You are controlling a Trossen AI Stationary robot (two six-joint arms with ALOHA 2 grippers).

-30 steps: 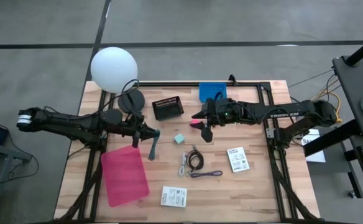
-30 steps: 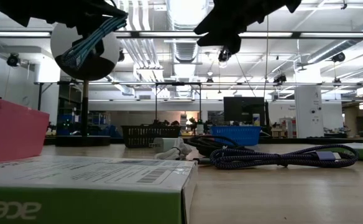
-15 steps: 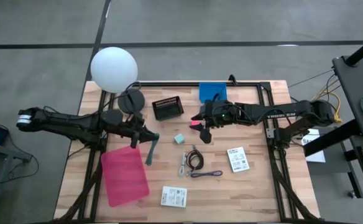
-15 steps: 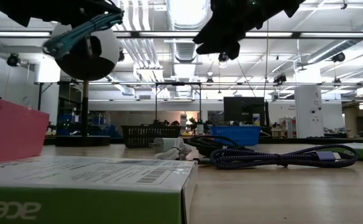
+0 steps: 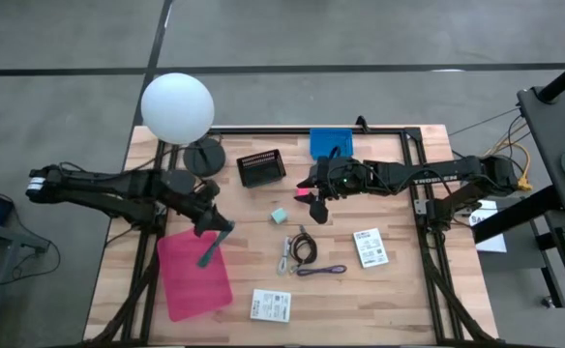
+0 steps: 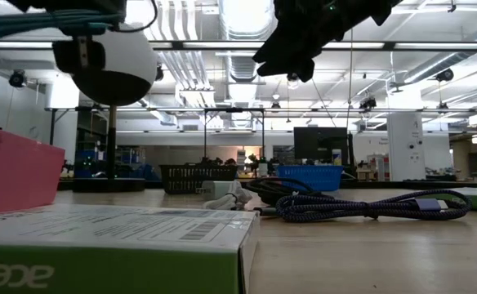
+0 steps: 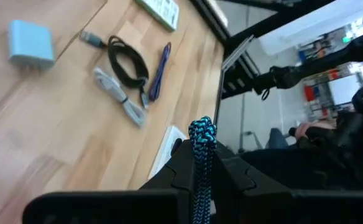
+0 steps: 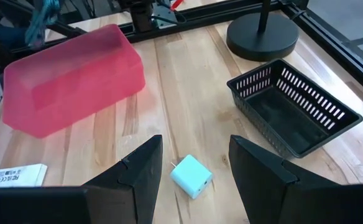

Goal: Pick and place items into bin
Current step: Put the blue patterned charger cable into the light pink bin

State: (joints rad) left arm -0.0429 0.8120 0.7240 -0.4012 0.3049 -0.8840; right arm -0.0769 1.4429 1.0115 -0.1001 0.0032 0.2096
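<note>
I see the left gripper above the back edge of the pink bin, its fingers clamped on a teal braided cable that hangs out over the bin; in the left wrist view the cable end stands up between the fingers. The right gripper hovers over the middle of the worktop, between the black basket and the blue basket, fingers apart and empty; something pink shows at its tip from above, but I cannot tell what it is. The pale teal cube lies on the worktop just below it, seen between the fingers in the right wrist view. Nearer the front lie the black coiled cable, a grey cable beside it and the purple cable. One white packet sits to the right, another at the front edge. A white globe lamp stands at the back left corner.
</note>
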